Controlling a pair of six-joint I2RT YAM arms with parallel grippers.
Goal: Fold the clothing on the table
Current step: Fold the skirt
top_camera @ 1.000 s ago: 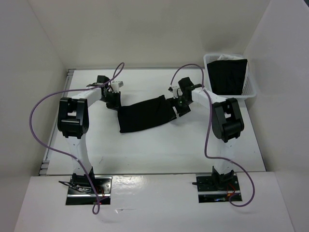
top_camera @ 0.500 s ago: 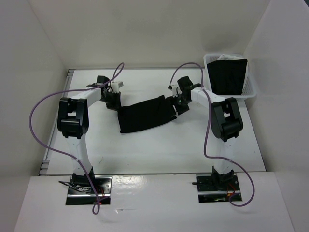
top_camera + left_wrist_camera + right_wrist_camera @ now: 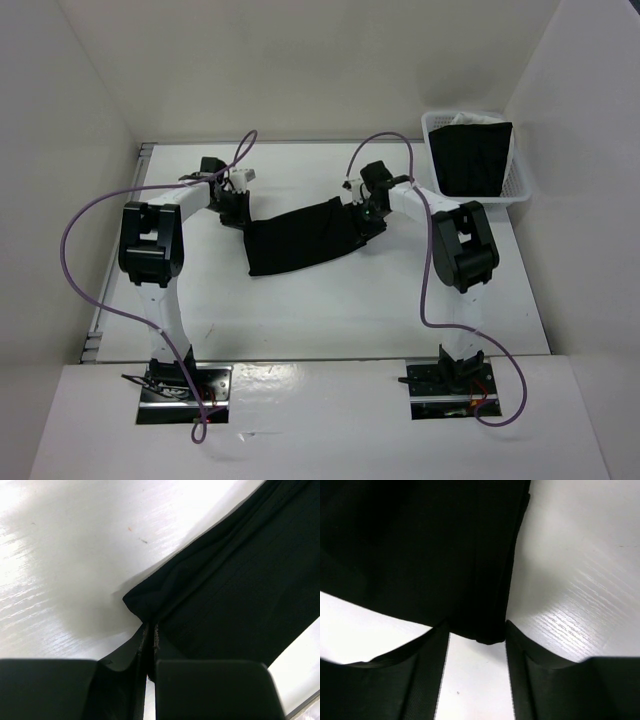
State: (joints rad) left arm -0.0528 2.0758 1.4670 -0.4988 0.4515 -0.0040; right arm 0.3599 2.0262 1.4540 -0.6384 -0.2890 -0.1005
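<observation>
Preparation for the first fold seems to be the step in hand. The clothing (image 3: 300, 236) lies near the middle of the table (image 3: 330, 310), stretched as a slanted band between the two arms. The left gripper (image 3: 149, 630) has its jaws pressed together on the garment's left corner, with a pinch of fabric bunched between them. The right gripper (image 3: 476, 630) stands low at the opposite corner with its jaws apart, one on each side of the fabric's tip, and bare tabletop shows between them; nothing is clamped there yet. The next move, I judge, calls for that right pair to close on the corner so that both ends can be lifted together and carried over evenly. A shallow bite could let the thin edge slip out. The garment is plain matte black and soft. Judging by the layered edges in the wrist views it may be doubled along its length, and it creases slightly near the left pinch. A white mesh basket (image 3: 525, 190) holding another dark cloth sits at the far right, well apart.
</observation>
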